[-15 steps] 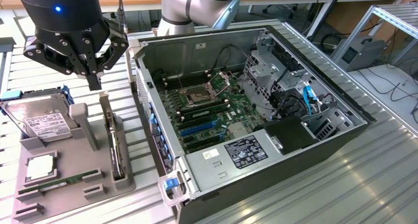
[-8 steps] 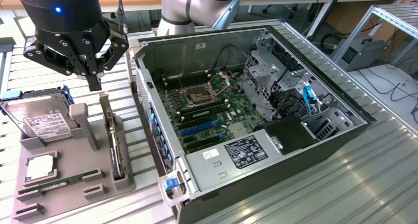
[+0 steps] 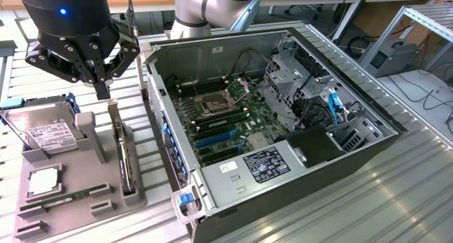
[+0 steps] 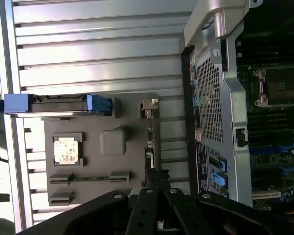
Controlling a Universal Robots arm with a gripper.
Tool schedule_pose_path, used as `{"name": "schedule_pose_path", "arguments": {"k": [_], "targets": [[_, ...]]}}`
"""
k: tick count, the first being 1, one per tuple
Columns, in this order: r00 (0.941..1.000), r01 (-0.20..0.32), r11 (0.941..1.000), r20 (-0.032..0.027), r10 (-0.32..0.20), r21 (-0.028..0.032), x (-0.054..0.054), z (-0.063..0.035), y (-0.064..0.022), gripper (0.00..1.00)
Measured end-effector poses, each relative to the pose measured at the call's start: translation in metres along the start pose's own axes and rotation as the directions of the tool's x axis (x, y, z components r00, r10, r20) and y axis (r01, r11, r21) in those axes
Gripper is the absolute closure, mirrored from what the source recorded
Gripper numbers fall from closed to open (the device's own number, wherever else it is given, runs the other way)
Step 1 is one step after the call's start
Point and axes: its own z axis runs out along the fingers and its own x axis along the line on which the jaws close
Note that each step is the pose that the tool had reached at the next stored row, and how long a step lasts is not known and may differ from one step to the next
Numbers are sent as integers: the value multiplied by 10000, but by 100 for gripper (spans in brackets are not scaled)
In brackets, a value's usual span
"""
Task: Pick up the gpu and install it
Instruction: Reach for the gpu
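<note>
The gpu is a slim dark card standing on its long edge in a slot of the grey holder tray, beside the open computer case. My gripper hangs just above the card's far end, fingers shut with nothing between them. In the wrist view the shut fingertips line up over the thin edge of the gpu, whose metal bracket end lies farther away. The motherboard with blue slots lies bare inside the case.
On the same tray sit a silver hard drive, a CPU chip and a green RAM stick. A grey post rises beside the gpu. The case wall stands close to the tray. Slatted metal table surrounds everything.
</note>
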Motion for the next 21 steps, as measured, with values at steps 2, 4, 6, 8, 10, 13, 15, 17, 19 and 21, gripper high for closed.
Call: {"name": "schedule_pose_path", "arguments": {"k": [2, 4, 6, 8, 10, 13, 15, 17, 19, 21], "targets": [[10000, 0, 10000, -1, 0, 1, 0, -1, -3, 89], [10000, 0, 10000, 0, 0, 1, -1, -1, -7, 89], [10000, 0, 10000, -1, 0, 1, -1, -1, -11, 89], [10000, 0, 10000, 0, 0, 0, -1, -1, -14, 89], [10000, 0, 10000, -1, 0, 1, -1, -1, -18, 89], [10000, 0, 10000, 0, 0, 0, -2, -1, -25, 89], [10000, 0, 10000, 0, 0, 0, -2, -1, -29, 89], [10000, 0, 10000, 0, 0, 0, -2, -1, -33, 89], [10000, 0, 10000, 0, 0, 0, -3, -1, -38, 89], [10000, 0, 10000, 0, 0, 0, -3, -1, -43, 89]]}}
